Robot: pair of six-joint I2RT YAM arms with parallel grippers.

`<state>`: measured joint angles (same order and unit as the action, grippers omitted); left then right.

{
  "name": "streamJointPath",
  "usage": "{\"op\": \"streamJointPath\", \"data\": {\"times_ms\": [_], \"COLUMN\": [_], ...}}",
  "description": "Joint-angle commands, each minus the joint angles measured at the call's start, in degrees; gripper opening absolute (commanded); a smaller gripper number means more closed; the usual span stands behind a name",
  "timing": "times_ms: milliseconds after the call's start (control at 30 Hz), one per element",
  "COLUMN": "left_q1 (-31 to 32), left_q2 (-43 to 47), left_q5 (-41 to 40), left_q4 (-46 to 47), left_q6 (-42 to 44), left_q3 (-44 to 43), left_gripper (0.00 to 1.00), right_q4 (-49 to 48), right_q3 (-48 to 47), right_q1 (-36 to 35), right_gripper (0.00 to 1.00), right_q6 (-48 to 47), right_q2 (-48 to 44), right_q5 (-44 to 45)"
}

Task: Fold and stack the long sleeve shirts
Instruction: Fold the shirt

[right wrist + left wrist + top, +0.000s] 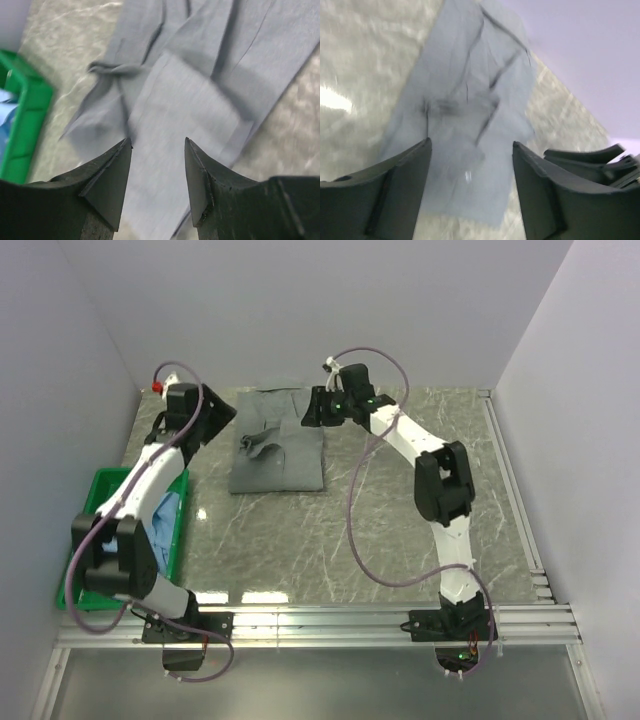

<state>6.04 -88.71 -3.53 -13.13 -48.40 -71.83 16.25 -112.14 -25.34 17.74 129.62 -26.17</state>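
Observation:
One long sleeve shirt, grey-green [285,455], lies partly folded as a rough rectangle at the back middle of the table, with a bunched sleeve [255,443] on its left half. My left gripper [218,416] hovers by its left edge, open; in the left wrist view the cloth [465,90] shows between the spread fingers of that gripper [471,145], which hold nothing. My right gripper [308,412] is over the shirt's far right corner, open above flat cloth [185,95], its tips [158,142] apart. The light blue shirt [165,515] lies in the bin.
A green plastic bin [104,478] stands at the table's left edge beside the left arm; its rim [22,115] also shows in the right wrist view. Walls close the back and both sides. A metal rail [320,625] runs along the near edge.

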Motion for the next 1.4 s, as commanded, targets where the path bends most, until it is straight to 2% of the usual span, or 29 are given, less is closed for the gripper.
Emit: {"op": "streamJointPath", "data": {"times_ms": [0, 100, 233, 367, 533, 633, 733, 867, 1033, 1367], "left_q1": [0.8, 2.7, 5.1, 5.4, 5.4, 5.4, 5.4, 5.2, 3.6, 1.5], "left_q2": [4.6, 9.1, 10.1, 4.9, -5.7, -10.7, -11.7, -9.5, -9.8, -12.0], "left_q5": [5.1, 7.3, 6.4, 4.1, 3.7, 2.1, 1.9, -2.1, -2.2, -4.2], "left_q4": [-3.0, 0.7, 4.7, 6.1, 7.5, 6.0, 4.3, 4.2, 4.8, 6.4], "left_q6": [-2.9, -2.4, 0.6, 2.4, 3.8, 3.6, 2.8, 2.1, 1.1, -1.7], "left_q3": [7.3, 15.6, 19.0, 17.2, 8.8, 2.9, 0.5, 3.7, 7.2, 10.4], "left_gripper": [0.69, 0.65, 0.62, 0.57, 0.5, 0.49, 0.52, 0.56, 0.5, 0.4], "right_q4": [-3.0, -3.3, -4.6, -6.1, -7.9, -9.5, -11.4, -16.1, -22.2, -24.2], "right_q3": [6.2, 13.4, 22.3, 30.5, 36.2, 38.0, 39.3, 42.8, 43.2, 40.3], "right_q1": [-0.4, -0.6, -0.8, -1.0, -1.3, -1.2, -1.2, -1.3, -1.5, -3.2], "right_gripper": [0.54, 0.54, 0.54, 0.55, 0.55, 0.55, 0.54, 0.54, 0.51, 0.5], "right_q6": [0.0, -0.5, -1.6, -1.0, 0.8, 3.1, 7.0, 11.8, 16.4, 17.3], "right_q2": [-10.7, -16.6, -24.4, -31.0, -34.3, -33.8, -32.6, -31.5, -27.9, -20.5], "right_q5": [-1.6, -1.6, 0.2, 1.5, 1.2, -0.9, -2.7, -3.5, -9.6, -11.1]}}
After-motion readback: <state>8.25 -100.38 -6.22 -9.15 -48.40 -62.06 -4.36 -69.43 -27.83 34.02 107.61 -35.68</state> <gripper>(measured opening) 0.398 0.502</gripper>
